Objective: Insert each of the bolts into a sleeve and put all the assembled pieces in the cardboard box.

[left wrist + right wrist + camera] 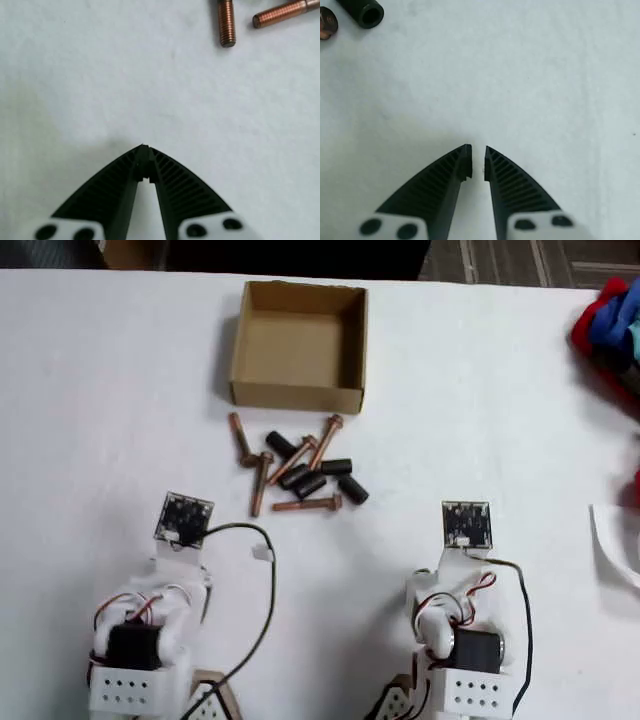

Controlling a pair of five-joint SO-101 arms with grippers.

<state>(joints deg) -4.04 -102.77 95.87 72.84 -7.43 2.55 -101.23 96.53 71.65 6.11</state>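
My left jaws meet at the tips, my right jaws stand slightly parted; both empty. Ahead, bolts [305, 504] look rigid, apt to roll; I'd grip mid-shank.

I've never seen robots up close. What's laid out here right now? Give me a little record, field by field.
Surface: white table
Container: cardboard box, open, nothing inside, at the far side
Bolts: five copper-coloured bolts, loose in a pile just in front of the box
Sleeves: about five black sleeves, mixed in with the bolts
Left arm: left hand shut, holding nothing, short of the pile
Right arm: right hand with fingers slightly apart, holding nothing
Progress: no bolt visibly in a sleeve yet
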